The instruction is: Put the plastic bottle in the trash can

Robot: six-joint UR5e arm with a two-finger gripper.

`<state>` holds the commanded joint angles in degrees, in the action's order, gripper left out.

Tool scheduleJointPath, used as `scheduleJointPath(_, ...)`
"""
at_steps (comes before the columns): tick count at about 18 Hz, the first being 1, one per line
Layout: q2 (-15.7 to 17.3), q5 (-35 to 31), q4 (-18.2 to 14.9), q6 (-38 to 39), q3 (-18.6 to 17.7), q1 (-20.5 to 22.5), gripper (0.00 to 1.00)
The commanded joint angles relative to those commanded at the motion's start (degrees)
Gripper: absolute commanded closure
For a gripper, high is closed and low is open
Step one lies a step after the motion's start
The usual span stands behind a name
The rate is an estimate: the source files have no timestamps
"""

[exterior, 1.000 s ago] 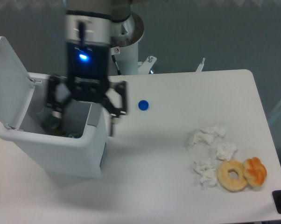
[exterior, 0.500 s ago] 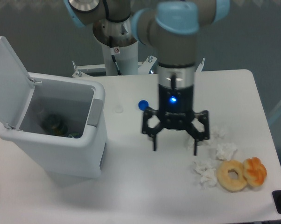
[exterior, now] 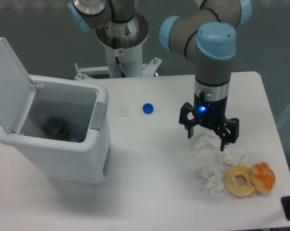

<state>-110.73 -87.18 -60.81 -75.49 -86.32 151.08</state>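
The trash can (exterior: 63,156) stands at the left of the table with its white lid (exterior: 9,82) swung up and open. Dark and clear items (exterior: 56,128) lie at its bottom; they are too blurred to tell whether one is the plastic bottle. No bottle shows on the table. My gripper (exterior: 208,138) is open and empty. It points down over the top of the crumpled white tissues (exterior: 208,142) at the right side of the table, far from the can.
A small blue cap (exterior: 147,108) and a small pale disc (exterior: 122,113) lie mid-table between the can and the gripper. More tissues (exterior: 233,155) (exterior: 211,178), a ring doughnut (exterior: 240,181) and an orange pastry (exterior: 263,176) lie at the front right.
The open gripper has swung from above the trash can rightward across the table to above the tissues. Nothing is in its fingers in any frame.
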Motion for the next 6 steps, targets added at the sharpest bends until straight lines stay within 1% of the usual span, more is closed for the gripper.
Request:
scheduleJointPath(1, -1.23, -0.87, -1.93, -0.71, 1.57, 0.18, 0.00)
scheduleJointPath(3, -3.25, -4.91, -7.11, -1.85, 4.65, 0.01, 0.00)
scheduleJointPath(4, -3.78, -5.62, -7.83, -1.94, 5.28, -0.17, 0.00)
scheduleJointPath(6, -4.14, -5.54, -7.84, -1.94, 5.28, -0.26, 0.00)
